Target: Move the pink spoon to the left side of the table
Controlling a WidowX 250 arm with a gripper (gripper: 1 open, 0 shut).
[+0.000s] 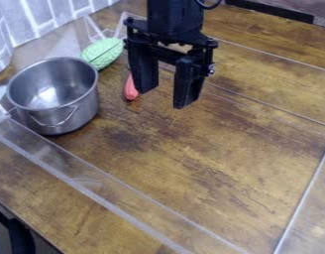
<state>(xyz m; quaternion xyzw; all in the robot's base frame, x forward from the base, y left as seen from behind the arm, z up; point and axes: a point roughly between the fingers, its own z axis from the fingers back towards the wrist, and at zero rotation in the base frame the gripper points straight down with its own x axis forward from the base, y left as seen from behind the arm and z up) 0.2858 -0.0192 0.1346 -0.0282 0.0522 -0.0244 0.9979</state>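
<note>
A dark brown wooden bench [218, 169] with clear plastic strips across it. At 12 o'clock a black tool [166, 89] hangs above the wood, its two fingers spread apart and holding nothing. The pink spoon [131, 85] lies on the bench just behind the tool's finger at 11 o'clock, partly hidden. A steel pot [51, 93] sits at 9 o'clock, near the spoon. A green ribbed oval thing [103, 52] lies beyond them. No writing can be read.

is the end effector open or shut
Open: the end effector shows two black fingers spread apart, gripping nothing, with the pink spoon lying on the table.
</note>
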